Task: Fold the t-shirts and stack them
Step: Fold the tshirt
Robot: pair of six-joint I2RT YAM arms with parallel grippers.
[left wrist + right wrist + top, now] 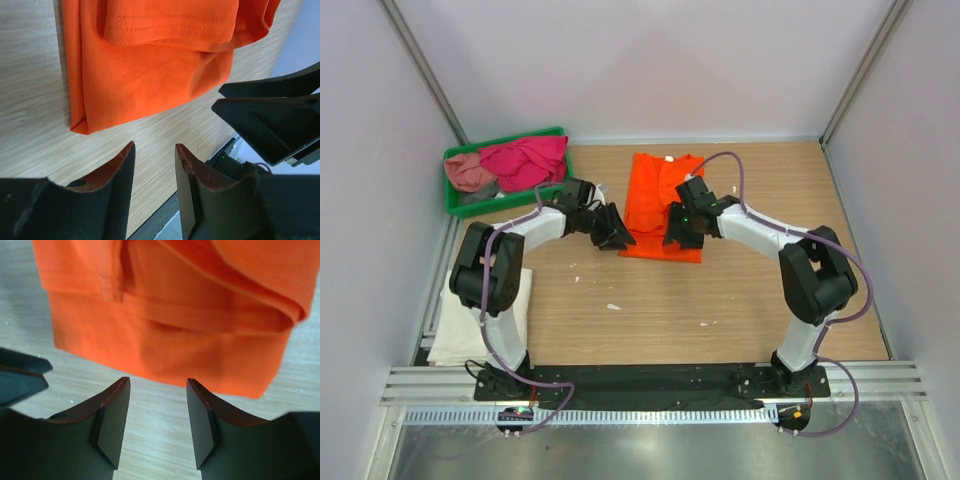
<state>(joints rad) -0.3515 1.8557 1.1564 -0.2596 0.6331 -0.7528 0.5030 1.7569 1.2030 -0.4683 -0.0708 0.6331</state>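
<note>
A: Closest in, the left gripper (155, 150) has its jaws a narrow way apart with nothing between them. It sits just off the near left corner of the orange t-shirt (150, 75). What should it do there?

B: The shirt lies flat on the table (650, 300), toward the back, with its sleeves turned in. So the step looks like the cross fold, hem up to collar. The left gripper would do well to pinch that corner through every layer, not only the top one. Further along the hem, the right gripper (157, 385) is a little wider and also empty, facing the hem's right part. Both should bite at the same depth, lift together and travel level, or the fold will likely skew.

A: And what can't be made out?

B: At far left the white t-shirt (455, 335) lies partly behind the left arm (490, 270). Whether it is folded is unclear. In the green tray (500, 141) the dusty pink t-shirt (468, 172) and the magenta t-shirt (525, 160) are bunched up, so their lie is hard to read. From above, the two grippers cover parts of the orange shirt, and the wrist views cut off the collar end. The layers at each corner can't be counted.
</note>
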